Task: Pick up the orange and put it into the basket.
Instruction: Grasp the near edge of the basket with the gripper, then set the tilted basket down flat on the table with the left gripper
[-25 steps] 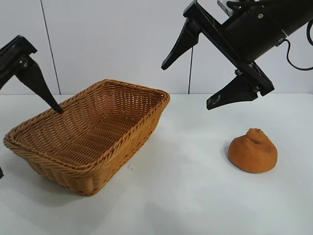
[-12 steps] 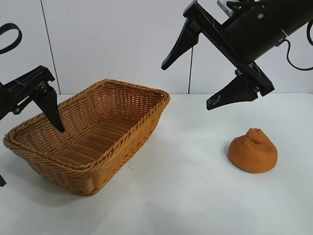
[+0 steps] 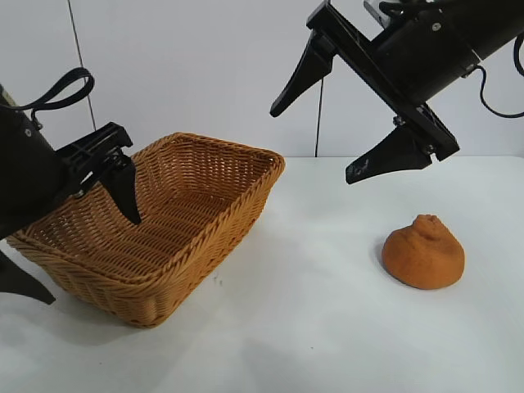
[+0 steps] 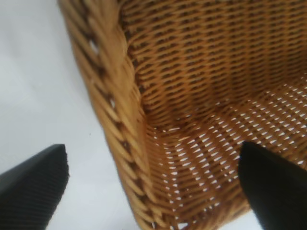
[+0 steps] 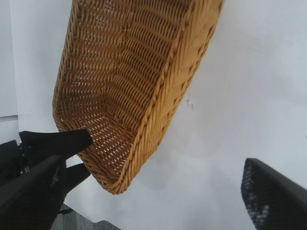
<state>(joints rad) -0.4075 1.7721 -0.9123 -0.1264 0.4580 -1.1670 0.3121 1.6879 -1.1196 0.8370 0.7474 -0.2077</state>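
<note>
I see the white desk [image 3: 311,327] carrying everything, and on its left side the basket [image 3: 205,155], a long woven rectangle whose long axis runs from the near left toward the far middle. My left gripper [image 3: 70,250] hangs at the basket's near-left end, spread wide and straddling the braided rim, one finger inside over the woven floor and the other outside above the desk; the left wrist view shows the rim between the two fingers. My right gripper [image 3: 315,135] hangs high over the middle-right of the desk, also spread wide and holding nothing, pointing down and toward the basket. The orange [image 3: 423,252] sits on the desk at the right, well apart from the basket, a rounded lump with its knobby bump upward. It lies below my right gripper and further to the right, so I judge the right arm is the nearer one for the pick, with a descent away from the basket.
</note>
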